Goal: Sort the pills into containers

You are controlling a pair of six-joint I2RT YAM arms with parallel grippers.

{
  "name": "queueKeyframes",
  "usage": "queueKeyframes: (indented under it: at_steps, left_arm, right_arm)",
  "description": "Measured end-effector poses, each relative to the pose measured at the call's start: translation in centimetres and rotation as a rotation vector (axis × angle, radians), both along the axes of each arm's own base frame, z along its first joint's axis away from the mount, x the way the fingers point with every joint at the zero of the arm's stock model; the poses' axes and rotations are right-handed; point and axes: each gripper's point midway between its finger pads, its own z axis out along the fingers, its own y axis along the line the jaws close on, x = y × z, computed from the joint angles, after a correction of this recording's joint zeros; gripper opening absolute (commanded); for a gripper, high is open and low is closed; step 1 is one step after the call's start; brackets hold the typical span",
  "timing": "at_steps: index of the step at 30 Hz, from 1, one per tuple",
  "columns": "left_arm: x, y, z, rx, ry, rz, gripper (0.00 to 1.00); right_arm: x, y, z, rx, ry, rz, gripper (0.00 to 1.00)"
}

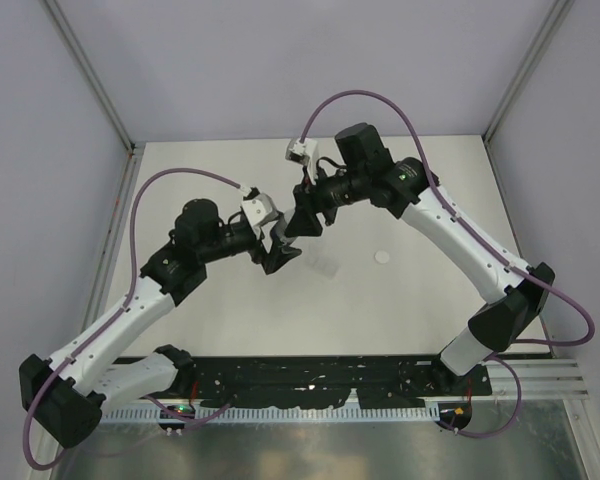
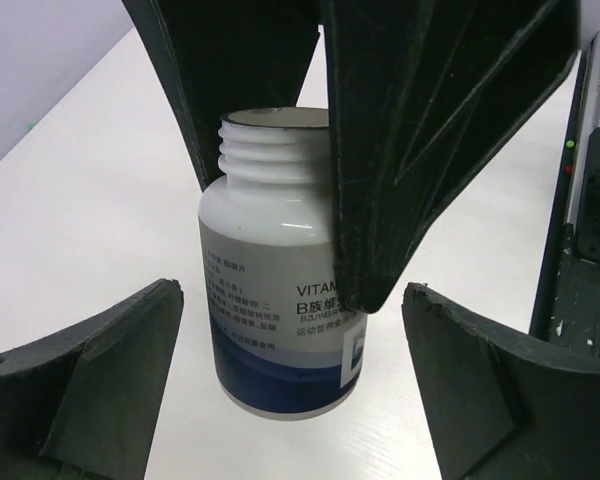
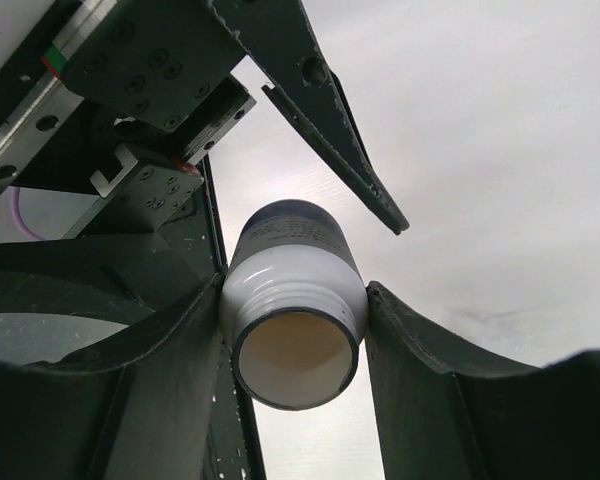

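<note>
The bottle [image 2: 270,230] is white with a blue label and a bare threaded neck, its cap off. It is held in the air above mid table. My right gripper [image 3: 295,300] is shut on its shoulder from above; its fingers [image 2: 420,150] show in the left wrist view. My left gripper [image 2: 292,292] is open, one finger on either side of the bottle's lower body, with gaps on both sides. In the top view both grippers, left [image 1: 278,255] and right [image 1: 302,225], meet and hide the bottle. A faint clear packet [image 1: 325,266] lies just right of them. No pills are visible.
A small white round cap [image 1: 383,257] lies on the table right of the grippers. Grey walls stand on the left, back and right. A black rail [image 1: 310,375] runs along the near edge.
</note>
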Motion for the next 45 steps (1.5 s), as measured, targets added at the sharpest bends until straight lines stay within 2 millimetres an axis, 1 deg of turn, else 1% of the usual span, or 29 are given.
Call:
queueKeyframes:
  at_steps: [5,9,14,22,27,30,35,38,45]
  left_arm:
    - [-0.3,0.2,2.1,-0.035,-0.034,0.003,1.0]
    - [-0.4,0.9,3.9,-0.073,-0.067,0.021,1.0]
    - [0.4,1.8,5.9,-0.137,-0.095,0.062,1.0]
    - [0.3,1.6,7.7,-0.235,-0.104,0.033,1.0]
    - [0.5,1.7,8.8,-0.289,-0.099,0.028,0.97]
    - [0.4,1.6,9.0,-0.31,-0.1,0.016,0.93]
    - [0.2,1.4,8.4,-0.32,-0.075,0.006,0.85]
    - [0.1,1.3,8.5,-0.327,-0.069,0.001,0.81]
    - [0.0,1.3,8.8,-0.343,-0.064,-0.006,0.73]
  right_arm:
    - [0.3,-0.1,1.6,0.032,-0.006,-0.013,0.06]
    - [0.2,-0.1,3.2,0.075,0.008,-0.012,0.06]
    - [-0.1,0.0,5.2,0.134,0.036,0.001,0.06]
    - [-0.2,0.0,7.5,0.228,0.109,0.019,0.06]
    - [-0.1,0.0,8.8,0.28,0.135,0.031,0.06]
    - [0.0,0.2,9.0,0.303,0.157,0.039,0.06]
    - [-0.1,0.3,8.9,0.312,0.182,0.046,0.06]
    - [-0.1,0.3,9.0,0.319,0.186,0.048,0.06]
    - [0.3,0.3,8.4,0.323,0.207,0.04,0.06]
